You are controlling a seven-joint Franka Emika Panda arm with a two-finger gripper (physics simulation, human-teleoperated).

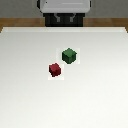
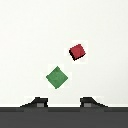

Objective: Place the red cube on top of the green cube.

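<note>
While the two fingers (image 2: 63, 103) are hanging spread apart and gripping nothing, high above the white desk (image 1: 30, 95), the small solid dark-red cube (image 1: 55, 69) is sitting on that desk just beside the slightly larger solid dark-green cube (image 1: 69, 55), apart from it but close, nearer the exterior view's left and further from the robot's base (image 1: 65, 11). In the wrist view both blocks are lying turned at an angle to the line between the fingertips, the red one (image 2: 77, 51) further out and the green one (image 2: 57, 77) closer in. That is where I am seeing the trouble coming. If the fingers are descending without turning to match the red cube's faces, they are likely catching its corners and twisting or skidding it away. With the green cube so near, a wide-spread finger could also be nudging it on the way down. Later, a skewed hold would leave the red cube sitting off-centre and tipping off.
</note>
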